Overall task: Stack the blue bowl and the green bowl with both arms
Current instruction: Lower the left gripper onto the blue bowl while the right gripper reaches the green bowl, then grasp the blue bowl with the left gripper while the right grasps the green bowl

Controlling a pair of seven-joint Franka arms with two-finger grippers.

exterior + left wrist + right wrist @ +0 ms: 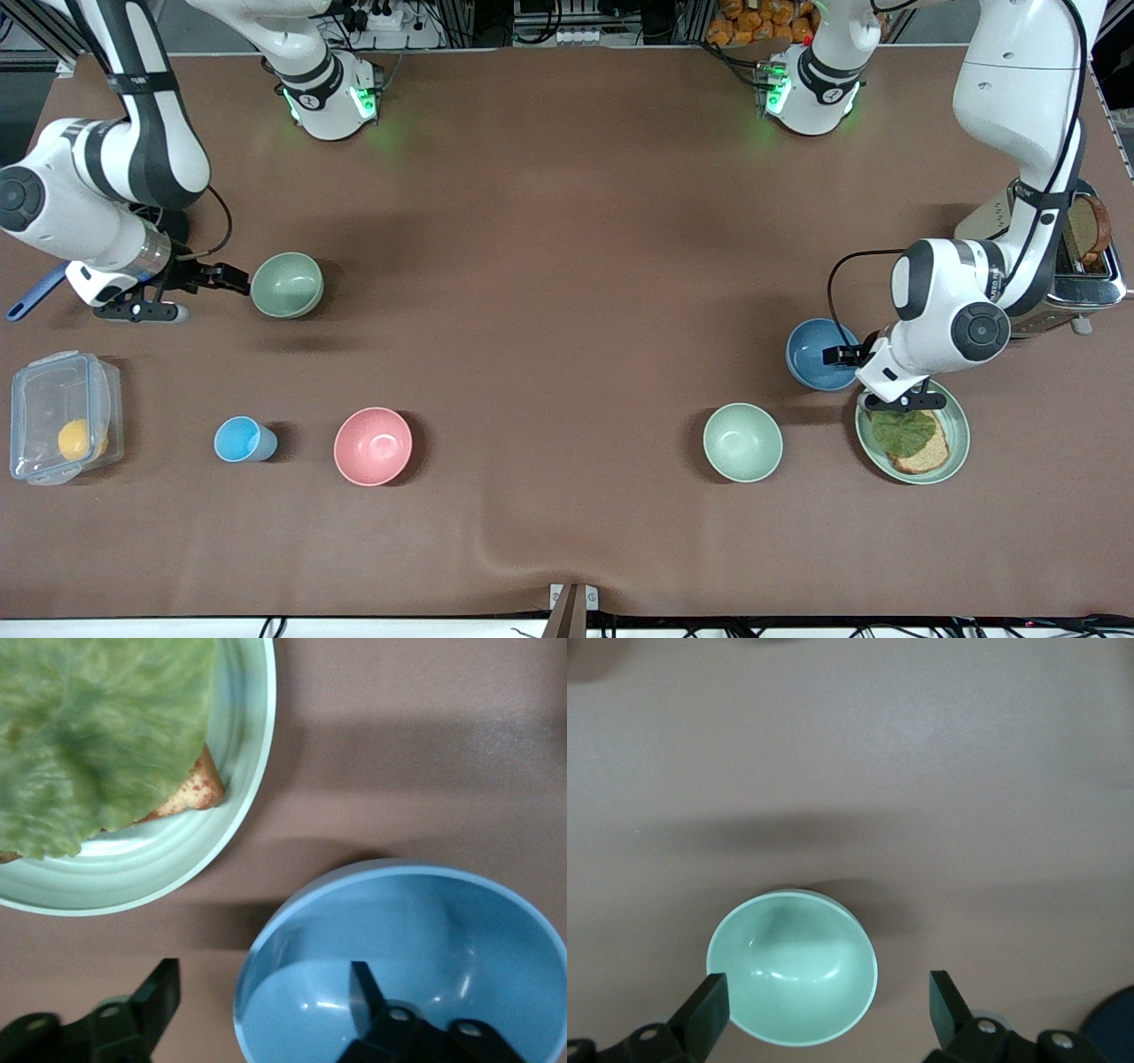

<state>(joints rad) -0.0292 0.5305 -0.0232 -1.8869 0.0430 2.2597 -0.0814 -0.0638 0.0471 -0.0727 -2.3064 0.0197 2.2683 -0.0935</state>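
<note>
The blue bowl (817, 354) stands beside the green plate, toward the left arm's end of the table. My left gripper (840, 355) is open at its rim. In the left wrist view the blue bowl (416, 948) has one finger (365, 992) inside it and the other finger outside, the left gripper (261, 999) astride the rim. A green bowl (286, 284) stands toward the right arm's end. My right gripper (237, 282) is open beside it. In the right wrist view this green bowl (793, 979) lies between the fingers of the right gripper (826, 1003). A second green bowl (742, 441) stands nearer the front camera than the blue bowl.
A green plate (957, 443) with bread and lettuce lies under the left wrist. A toaster (1076, 266) stands by the left arm. A pink bowl (373, 446), a light-blue cup (244, 439) and a clear lidded box (62, 416) stand nearer the front camera.
</note>
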